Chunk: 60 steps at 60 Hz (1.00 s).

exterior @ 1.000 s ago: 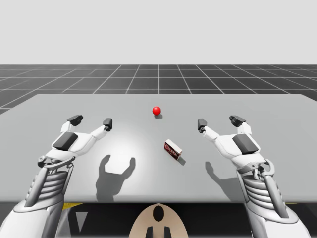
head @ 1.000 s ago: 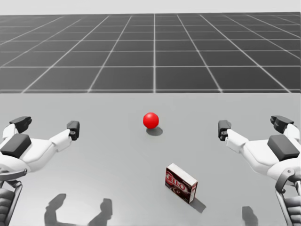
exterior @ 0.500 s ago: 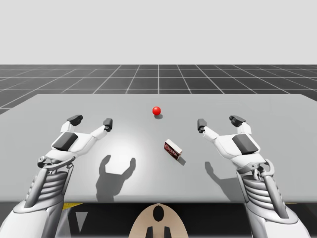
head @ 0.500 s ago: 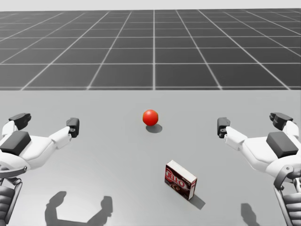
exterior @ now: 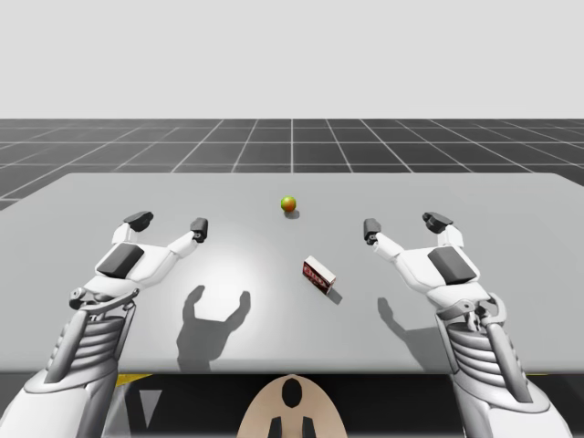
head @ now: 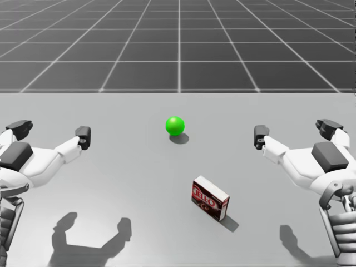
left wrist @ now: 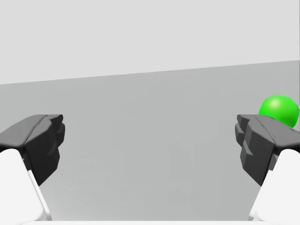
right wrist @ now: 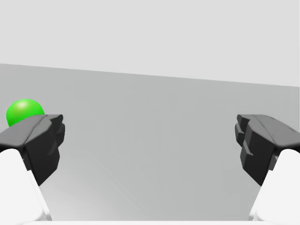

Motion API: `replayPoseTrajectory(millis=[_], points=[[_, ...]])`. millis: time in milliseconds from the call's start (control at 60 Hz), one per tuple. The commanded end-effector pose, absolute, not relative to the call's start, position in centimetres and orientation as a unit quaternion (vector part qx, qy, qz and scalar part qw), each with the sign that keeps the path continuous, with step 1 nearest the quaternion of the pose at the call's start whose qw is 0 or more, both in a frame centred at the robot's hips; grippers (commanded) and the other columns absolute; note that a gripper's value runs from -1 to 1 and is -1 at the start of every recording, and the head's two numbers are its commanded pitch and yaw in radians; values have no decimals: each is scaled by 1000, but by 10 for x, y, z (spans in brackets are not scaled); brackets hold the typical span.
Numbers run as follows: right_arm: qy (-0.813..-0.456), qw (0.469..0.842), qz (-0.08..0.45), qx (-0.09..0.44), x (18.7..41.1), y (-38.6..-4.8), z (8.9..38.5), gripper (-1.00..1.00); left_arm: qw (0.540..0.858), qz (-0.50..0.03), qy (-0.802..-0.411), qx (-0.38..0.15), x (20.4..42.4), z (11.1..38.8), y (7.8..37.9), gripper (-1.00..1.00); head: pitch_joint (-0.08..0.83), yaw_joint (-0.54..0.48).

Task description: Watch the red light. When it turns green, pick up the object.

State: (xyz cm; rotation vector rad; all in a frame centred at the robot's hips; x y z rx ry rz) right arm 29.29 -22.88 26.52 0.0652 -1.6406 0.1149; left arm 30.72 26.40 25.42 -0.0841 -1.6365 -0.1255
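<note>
The light ball (head: 174,125) at the middle of the grey table (head: 128,183) is green; in the high view the ball (exterior: 288,203) looks part orange, part green. A small dark red box (head: 210,198) stands on the table nearer to me, a little right of the ball, also seen as the box (exterior: 319,274). My left gripper (exterior: 169,223) hovers open over the table's left side, and my right gripper (exterior: 403,224) hovers open over its right side, both empty. The green ball (left wrist: 279,110) lies beyond one left finger, and the ball (right wrist: 24,111) beyond one right finger.
The table's far edge (exterior: 292,174) runs behind the ball, with dark gridded floor (head: 178,50) beyond. Both grippers cast shadows (exterior: 212,319) on the table in front of me.
The light ball has changed from red to green. My head has tilted down a little, shifting the head view. Neither arm nor the box has moved.
</note>
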Motion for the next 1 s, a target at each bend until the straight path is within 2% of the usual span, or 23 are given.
replayPoseTrajectory(millis=[17,317,533,667,767,817,933,1000], points=[[-730,680,51,30,293,-229,265,-1000,681,-58,-729,-37,307,254,264,-1000,502,-15],[-730,681,53,30,293,-228,264,-1000,681,-63,-728,-38,306,254,261,-1000,667,-115],[-730,678,71,48,286,-226,273,-1000,681,-63,-728,-39,306,254,259,-1000,683,-115],[-720,680,100,91,274,-224,289,-1000,681,-61,-729,-39,307,254,259,-1000,678,-106],[-707,683,147,113,262,-216,292,-1000,681,-61,-728,-39,307,254,259,-1000,679,-105],[-693,685,165,155,254,-209,286,-1000,682,-60,-728,-38,307,254,260,-1000,681,-104],[-662,691,202,208,247,-202,263,-1000,682,-61,-728,-37,308,253,259,-1000,681,-104],[-651,697,209,216,247,-202,247,-1000,682,-62,-728,-37,308,253,259,-1000,680,-104]])
